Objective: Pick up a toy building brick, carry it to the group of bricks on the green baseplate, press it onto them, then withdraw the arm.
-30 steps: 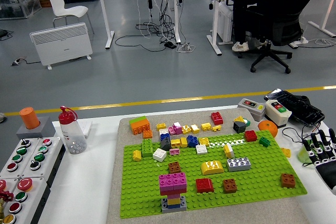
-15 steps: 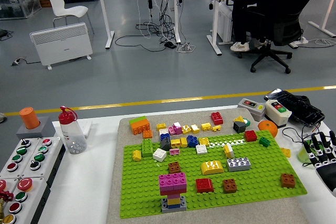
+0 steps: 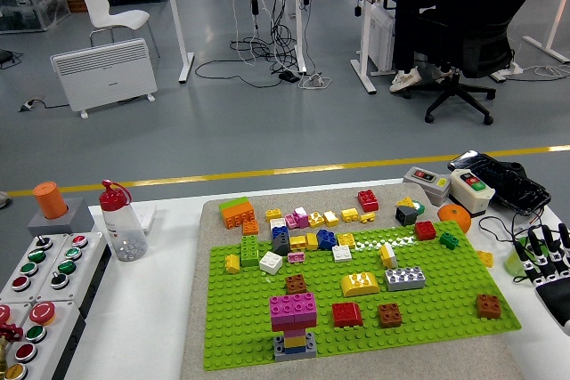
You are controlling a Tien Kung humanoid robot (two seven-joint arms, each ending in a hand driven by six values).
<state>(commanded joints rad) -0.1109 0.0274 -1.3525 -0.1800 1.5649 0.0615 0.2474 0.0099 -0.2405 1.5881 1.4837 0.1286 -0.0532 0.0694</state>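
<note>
Nothing on the counter [image 3: 142,309] has shifted since the earlier frames; only the right hand [image 3: 545,255] at the right edge has edged a touch outward and the seated person's foot in the background has moved. That hand hangs beside the green baseplate [image 3: 427,309], fingers spread and relaxed, holding nothing; the left hand is out of view. On the baseplate's near edge stands a small stack [image 3: 294,319], a grey brick below, a yellow-and-blue layer, and a magenta brick on top, with a brown brick [image 3: 296,283] just behind it. Loose bricks lie scattered: a red brick [image 3: 346,313], a yellow curved piece [image 3: 360,283], a grey plate [image 3: 405,278], and a row of small ones along the far edge. This layout would fit either a brick yet to be fetched or one already pressed down with the arm drawn back. Such bricks are judged light, rigid and smooth-sided, so they may slip; a pinch across two opposite flat walls, clear of the studs, looks soundest.
</note>
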